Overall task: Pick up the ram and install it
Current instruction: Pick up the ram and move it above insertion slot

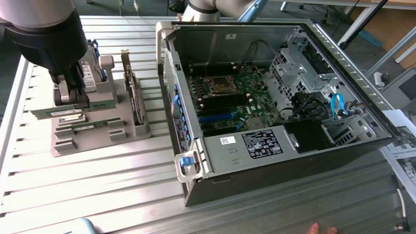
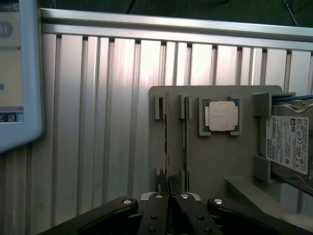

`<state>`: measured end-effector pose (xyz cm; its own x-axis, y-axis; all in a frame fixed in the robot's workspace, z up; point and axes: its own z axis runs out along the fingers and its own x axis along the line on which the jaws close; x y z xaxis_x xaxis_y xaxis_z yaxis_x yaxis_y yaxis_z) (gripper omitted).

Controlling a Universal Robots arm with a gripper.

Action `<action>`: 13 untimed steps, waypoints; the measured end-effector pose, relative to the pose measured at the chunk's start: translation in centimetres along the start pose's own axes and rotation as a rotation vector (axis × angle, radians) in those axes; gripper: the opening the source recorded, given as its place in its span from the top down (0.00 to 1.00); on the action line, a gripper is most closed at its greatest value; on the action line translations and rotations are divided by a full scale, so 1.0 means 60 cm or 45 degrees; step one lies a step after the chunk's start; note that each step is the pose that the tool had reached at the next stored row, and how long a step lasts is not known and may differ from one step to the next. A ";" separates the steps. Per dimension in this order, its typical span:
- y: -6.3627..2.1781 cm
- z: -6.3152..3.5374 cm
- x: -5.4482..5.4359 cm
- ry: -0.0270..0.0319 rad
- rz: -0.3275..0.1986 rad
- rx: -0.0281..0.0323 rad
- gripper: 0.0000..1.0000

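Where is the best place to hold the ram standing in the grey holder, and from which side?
Probably pinch the ram across its flat faces at the free upper edge, coming from above: it stands on edge, ends seated in the slots of the holder.

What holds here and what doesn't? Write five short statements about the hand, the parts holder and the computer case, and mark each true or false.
1. The hand is closed on a memory stick standing in the grey holder. True.
2. The computer case lies open, with its circuit board showing. True.
3. The silver processor chip lies inside the computer case. False: it sits in a square recess of the holder.
4. The hard drive lies on the bare table, away from the holder. False: it is held at the holder's edge, near the chip.
5. The holder stands at the exterior view's right of the case. False: it stands at the exterior view's left.
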<state>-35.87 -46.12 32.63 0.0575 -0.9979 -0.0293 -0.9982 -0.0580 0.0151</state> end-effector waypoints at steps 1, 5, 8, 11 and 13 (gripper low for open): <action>0.000 -0.003 0.000 0.0000 0.000 -0.0001 0.88; 0.000 -0.015 0.000 0.0000 0.000 0.0000 0.88; 0.000 -0.025 -0.001 0.0000 0.000 0.0000 0.88; 0.000 -0.037 -0.001 0.0000 0.000 0.0000 0.88; 0.000 -0.045 -0.001 0.0000 0.000 0.0000 0.88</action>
<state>-35.81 -46.13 35.33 0.0576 -0.9979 -0.0293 -0.9982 -0.0580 0.0151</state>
